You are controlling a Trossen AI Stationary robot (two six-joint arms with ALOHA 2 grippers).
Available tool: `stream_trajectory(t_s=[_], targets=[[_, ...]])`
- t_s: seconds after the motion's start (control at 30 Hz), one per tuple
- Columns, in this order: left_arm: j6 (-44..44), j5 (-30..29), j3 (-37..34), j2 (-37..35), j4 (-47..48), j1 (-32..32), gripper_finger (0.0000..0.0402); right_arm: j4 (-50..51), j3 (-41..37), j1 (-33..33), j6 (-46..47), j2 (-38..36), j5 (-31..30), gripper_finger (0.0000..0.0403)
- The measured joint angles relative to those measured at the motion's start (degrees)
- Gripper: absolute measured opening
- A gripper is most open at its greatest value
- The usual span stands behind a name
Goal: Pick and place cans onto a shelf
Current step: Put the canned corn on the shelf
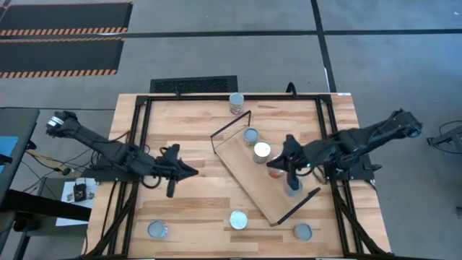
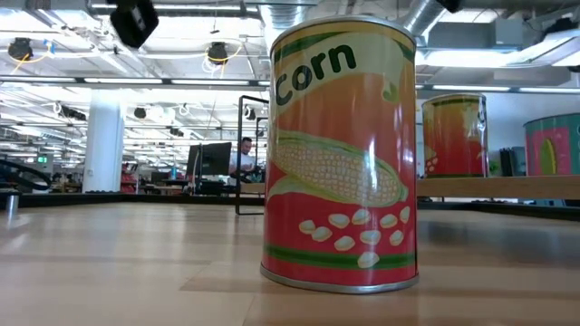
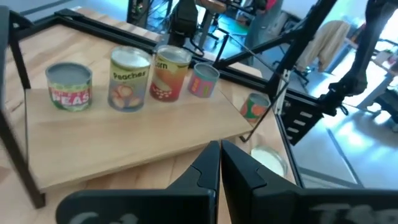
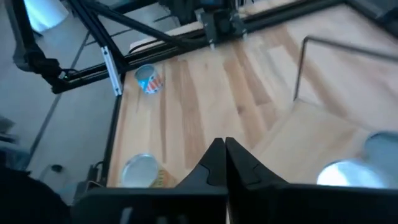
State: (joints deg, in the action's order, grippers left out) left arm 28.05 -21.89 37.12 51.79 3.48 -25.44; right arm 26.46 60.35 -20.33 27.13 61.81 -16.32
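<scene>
The shelf (image 1: 242, 170), a light board with black wire ends, lies slantwise on the table's right half. Several cans stand on it in a row: peas (image 3: 68, 87), peaches (image 3: 129, 78), corn (image 3: 169, 73) and a pink-and-blue one (image 3: 204, 79). My right gripper (image 1: 269, 165) is shut and empty, above the middle of that row. My left gripper (image 1: 195, 172) is shut and empty, left of the shelf, pointing at it. A loose corn can (image 2: 343, 154) stands on its base near the table's near edge (image 1: 238, 219).
More loose cans stand on the table: one at the far edge (image 1: 237, 103), one near left (image 1: 158, 230), one near right (image 1: 303, 231). A black frame (image 1: 137, 144) runs along the table's sides. Bare wood lies between my left gripper and the shelf.
</scene>
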Motion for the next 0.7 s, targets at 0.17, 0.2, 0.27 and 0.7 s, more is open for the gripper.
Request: stream_trajectory(t_s=[0.17, 0.2, 0.27, 0.7], targets=[[0.6, -1.5, 7.2, 9.1, 0.8, -1.6, 0.0000, 1.6, 0.0, 2.0, -5.0, -3.4, 3.5, 0.0007], [0.0, -1.1, 9.2, 11.2, 1.5, -2.0, 0.0000, 2.2, 0.0, 2.5, -6.0, -3.8, 4.0, 0.0009], [-2.0, 0.1, 13.7, 15.3, 4.9, -3.0, 0.0000, 5.1, 0.0, 3.4, -8.1, -4.8, 5.1, 0.0012], [-6.6, 10.0, 46.3, 44.2, 24.1, -7.3, 0.0009, 17.1, 0.0, 8.5, -14.7, -10.7, 13.7, 0.0010]])
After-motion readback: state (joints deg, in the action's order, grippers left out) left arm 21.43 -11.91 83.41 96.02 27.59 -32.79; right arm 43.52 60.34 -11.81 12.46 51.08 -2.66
